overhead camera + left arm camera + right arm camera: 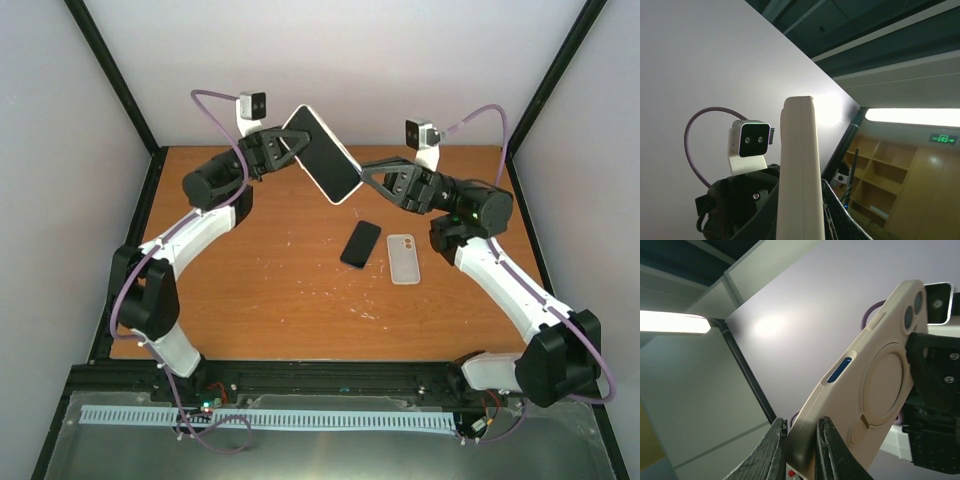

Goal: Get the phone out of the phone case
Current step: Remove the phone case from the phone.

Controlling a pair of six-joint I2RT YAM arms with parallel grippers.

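A phone (324,154) with a dark screen sits in a cream phone case (880,390) and is held tilted in the air above the back of the table. My left gripper (283,150) is shut on its upper left end. The right gripper (362,176) is shut on its lower right corner. In the right wrist view the case's back shows its ring and camera holes, and my right gripper (801,450) pinches the corner between both fingers (771,452). The left wrist view shows the case (799,165) edge-on, rising from my left gripper (797,227).
A second black phone (361,244) lies flat on the wooden table (250,290), with a pale empty case (403,258) just right of it. Black frame posts and grey walls close in the back and sides.
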